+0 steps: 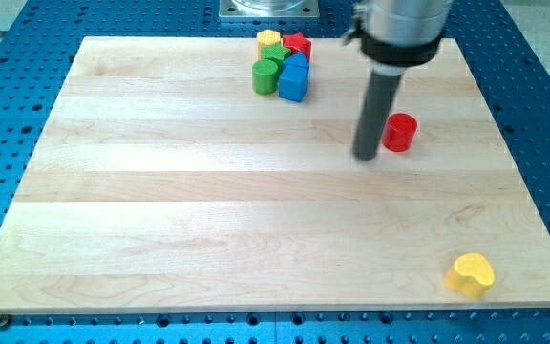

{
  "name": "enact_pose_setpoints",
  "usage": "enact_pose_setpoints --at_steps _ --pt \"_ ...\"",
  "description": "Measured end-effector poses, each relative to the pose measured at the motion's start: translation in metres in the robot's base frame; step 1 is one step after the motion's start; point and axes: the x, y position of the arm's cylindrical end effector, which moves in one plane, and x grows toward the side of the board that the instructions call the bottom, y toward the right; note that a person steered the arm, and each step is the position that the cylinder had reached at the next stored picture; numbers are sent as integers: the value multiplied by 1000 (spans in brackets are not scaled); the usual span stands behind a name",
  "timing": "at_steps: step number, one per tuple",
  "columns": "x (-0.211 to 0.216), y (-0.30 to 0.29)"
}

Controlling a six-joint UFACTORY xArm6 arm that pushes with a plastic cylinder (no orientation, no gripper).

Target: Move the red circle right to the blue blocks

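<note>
The red circle (400, 132) is a short red cylinder on the wooden board, right of centre in the upper half. My tip (367, 156) sits just to its left, close to it or touching it. The blue blocks (294, 79) lie in a cluster near the view's top centre, well to the left of and above the red circle. The blue one in front is a cube; a second blue piece shows behind it.
The cluster also holds a green cylinder (264, 76), a second green piece (276, 55), a yellow block (269, 39) and a red star (298, 45). A yellow heart (471, 275) lies at the lower right near the board's (160, 210) edge.
</note>
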Motion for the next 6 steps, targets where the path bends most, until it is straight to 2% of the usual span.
enact_pose_setpoints --at_steps 2,3,4,5,6 --pt "-66 77" --pt "-8 62" --pt "-21 133" --pt "-87 124" --pt "-58 165"
